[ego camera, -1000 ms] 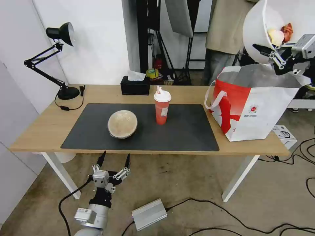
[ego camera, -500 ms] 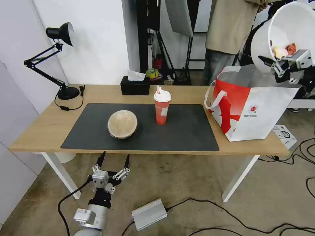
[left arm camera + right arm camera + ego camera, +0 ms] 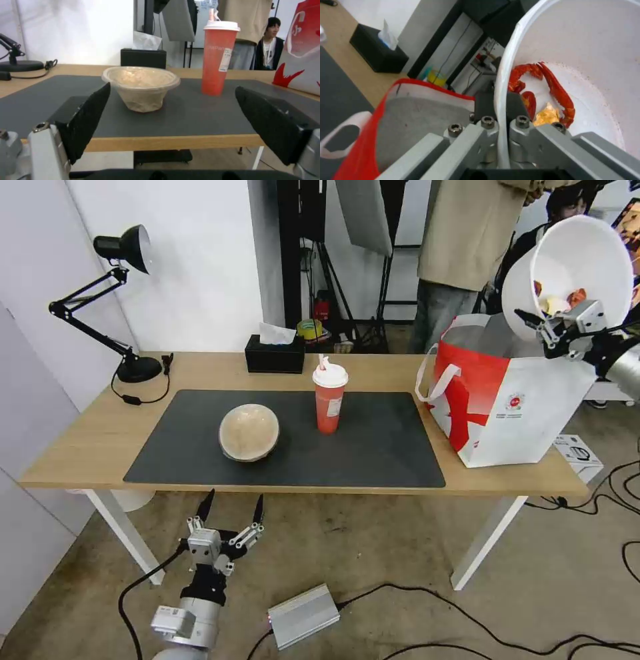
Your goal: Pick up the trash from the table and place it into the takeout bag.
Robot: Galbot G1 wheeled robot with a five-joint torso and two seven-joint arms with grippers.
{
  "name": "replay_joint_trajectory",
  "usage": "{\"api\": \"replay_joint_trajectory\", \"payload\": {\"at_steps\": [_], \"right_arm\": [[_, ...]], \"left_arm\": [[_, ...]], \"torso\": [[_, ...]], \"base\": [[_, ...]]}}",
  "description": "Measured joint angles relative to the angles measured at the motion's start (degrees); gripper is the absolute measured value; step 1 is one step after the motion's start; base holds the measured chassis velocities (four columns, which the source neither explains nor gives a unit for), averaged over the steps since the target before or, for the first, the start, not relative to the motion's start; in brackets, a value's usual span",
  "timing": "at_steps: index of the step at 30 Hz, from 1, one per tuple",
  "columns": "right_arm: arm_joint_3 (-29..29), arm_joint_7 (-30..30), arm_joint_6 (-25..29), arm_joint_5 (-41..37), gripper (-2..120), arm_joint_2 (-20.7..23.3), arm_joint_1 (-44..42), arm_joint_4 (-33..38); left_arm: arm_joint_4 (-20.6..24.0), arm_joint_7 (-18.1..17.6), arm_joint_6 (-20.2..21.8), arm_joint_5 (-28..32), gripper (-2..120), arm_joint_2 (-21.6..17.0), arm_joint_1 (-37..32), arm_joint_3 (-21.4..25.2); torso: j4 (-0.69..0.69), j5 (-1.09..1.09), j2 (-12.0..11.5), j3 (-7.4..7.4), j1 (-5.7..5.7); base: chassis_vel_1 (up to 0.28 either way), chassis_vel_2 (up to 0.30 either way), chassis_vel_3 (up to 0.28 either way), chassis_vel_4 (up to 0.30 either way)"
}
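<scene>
at the upper right of the head frame your right gripper [image 3: 539,325] pinches the rim of the white bowl [image 3: 577,263], holding it tipped on its side above the open mouth of the takeout bag [image 3: 527,407] — in the right wrist frame you see the rim clamped between the two fingers [image 3: 516,105], with red-and-yellow food scraps [image 3: 550,95] lying against the bowl's inner wall and the bag's silver lining [image 3: 420,117] in the lower left of that frame. the bag stands upright on the right end of the table [image 3: 80,440], its near corner just off the edge of the dark grey mat [image 3: 373,453]. on the mat, near the middle of the head frame, the red cup [image 3: 329,395] stands upright with its white lid and straw, and the beige bowl [image 3: 249,432] sits to its left, well apart from it. your left gripper [image 3: 230,510] hangs at the lower left of the frame, below the table's front edge, fingers spread wide with nothing between them — its own wrist frame looks across the mat at the beige bowl and the cup. a black tissue box [image 3: 274,353] sits at the table's far edge, and a black desk lamp [image 3: 110,293] stands at the upper left.
</scene>
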State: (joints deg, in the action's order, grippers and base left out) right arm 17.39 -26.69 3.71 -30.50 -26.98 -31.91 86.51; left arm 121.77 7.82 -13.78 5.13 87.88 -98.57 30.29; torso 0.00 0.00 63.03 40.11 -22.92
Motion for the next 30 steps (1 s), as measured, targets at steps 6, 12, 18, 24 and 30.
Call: {"api": "replay_joint_trajectory", "payload": {"at_steps": [6,12,18,24,30], "right_arm": [[-2.3,-0.3,0.4,1.4,0,-1.9,2.9,-2.4],[-3.8,-0.5,1.0,2.7,0,-3.6,4.9,-4.9],[-5.2,-1.2,1.8,4.1,0,-5.4,7.1,-8.1],[-6.1,-1.5,2.2,5.0,0,-7.1,8.4,-10.2],[-6.5,-1.9,3.1,5.7,0,-8.0,9.2,-12.3]], "left_arm": [[-0.4,0.0,-0.1,0.0,100,0.3,0.4,0.0],[-0.9,0.1,-0.1,0.0,100,0.5,0.6,-0.1],[-1.4,0.1,-0.1,-0.1,100,0.6,0.7,0.1],[-2.0,0.1,-0.1,-0.5,100,0.9,0.9,0.0],[-2.3,0.1,-0.1,-0.9,100,1.1,1.1,-0.1]], "torso": [[0.01,0.00,0.0,0.00,0.00],[0.01,0.00,0.0,-0.01,0.00],[0.00,0.00,0.0,0.00,0.00],[0.01,0.00,0.0,0.00,0.00],[0.00,0.00,0.0,0.00,0.00]], "base": [[0.000,0.000,0.000,0.000],[0.000,0.000,0.000,0.000],[0.000,0.000,0.000,0.000],[0.000,0.000,0.000,0.000],[0.000,0.000,0.000,0.000]]}}
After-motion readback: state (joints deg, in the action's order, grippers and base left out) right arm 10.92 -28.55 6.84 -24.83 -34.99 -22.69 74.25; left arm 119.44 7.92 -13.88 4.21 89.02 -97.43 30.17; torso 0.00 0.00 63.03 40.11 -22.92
